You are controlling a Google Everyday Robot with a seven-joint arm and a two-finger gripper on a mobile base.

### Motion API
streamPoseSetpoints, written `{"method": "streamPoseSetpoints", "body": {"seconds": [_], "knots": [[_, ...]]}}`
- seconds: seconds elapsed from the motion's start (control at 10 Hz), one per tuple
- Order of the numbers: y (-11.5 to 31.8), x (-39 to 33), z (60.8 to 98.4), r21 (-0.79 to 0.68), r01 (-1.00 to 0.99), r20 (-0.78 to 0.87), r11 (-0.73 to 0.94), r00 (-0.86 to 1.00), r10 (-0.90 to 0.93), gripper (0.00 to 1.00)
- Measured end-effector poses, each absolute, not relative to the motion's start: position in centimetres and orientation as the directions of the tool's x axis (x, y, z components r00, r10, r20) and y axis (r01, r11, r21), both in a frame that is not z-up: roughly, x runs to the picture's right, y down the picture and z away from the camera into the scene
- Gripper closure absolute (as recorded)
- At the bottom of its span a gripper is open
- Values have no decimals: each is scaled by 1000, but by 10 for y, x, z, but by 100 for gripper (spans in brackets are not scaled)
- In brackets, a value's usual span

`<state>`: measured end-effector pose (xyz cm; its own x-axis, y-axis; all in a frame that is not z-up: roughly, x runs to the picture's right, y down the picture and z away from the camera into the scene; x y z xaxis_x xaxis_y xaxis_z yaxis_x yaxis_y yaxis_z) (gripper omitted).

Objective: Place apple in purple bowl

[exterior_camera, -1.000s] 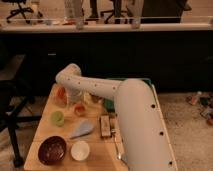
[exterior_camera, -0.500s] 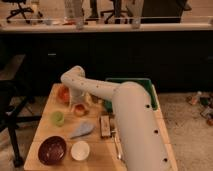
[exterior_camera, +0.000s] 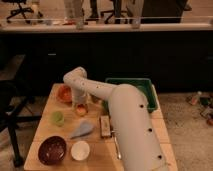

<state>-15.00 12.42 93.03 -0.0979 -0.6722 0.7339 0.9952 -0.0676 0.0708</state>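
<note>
Wooden table (exterior_camera: 45,131). Three round bowls: glossy purple bowl (exterior_camera: 52,150) at the front left, orange bowl (exterior_camera: 64,93) at the back, small white bowl (exterior_camera: 80,150). One light-green cup (exterior_camera: 58,117). One smooth orange apple (exterior_camera: 81,112) lies on the table mid-left, outside every bowl. The gripper (exterior_camera: 80,105) sits right over it; it's open, but can't tell how far or whether it's moving. One green plastic bin (exterior_camera: 142,86), contents hidden.
</note>
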Motion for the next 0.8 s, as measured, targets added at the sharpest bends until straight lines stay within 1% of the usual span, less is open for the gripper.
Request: {"method": "streamPoseSetpoints", "body": {"seconds": [0.2, 0.3, 0.4, 0.5, 0.8], "knots": [[120, -148, 926, 54, 995, 732, -79, -93, -675, 79], [117, -148, 922, 49, 995, 728, -84, -93, -679, 88], [113, -149, 917, 48, 995, 722, -87, -95, -685, 95], [105, -148, 905, 50, 995, 711, -91, -99, -696, 100], [91, -144, 874, 59, 993, 687, -99, -113, -718, 100]]}}
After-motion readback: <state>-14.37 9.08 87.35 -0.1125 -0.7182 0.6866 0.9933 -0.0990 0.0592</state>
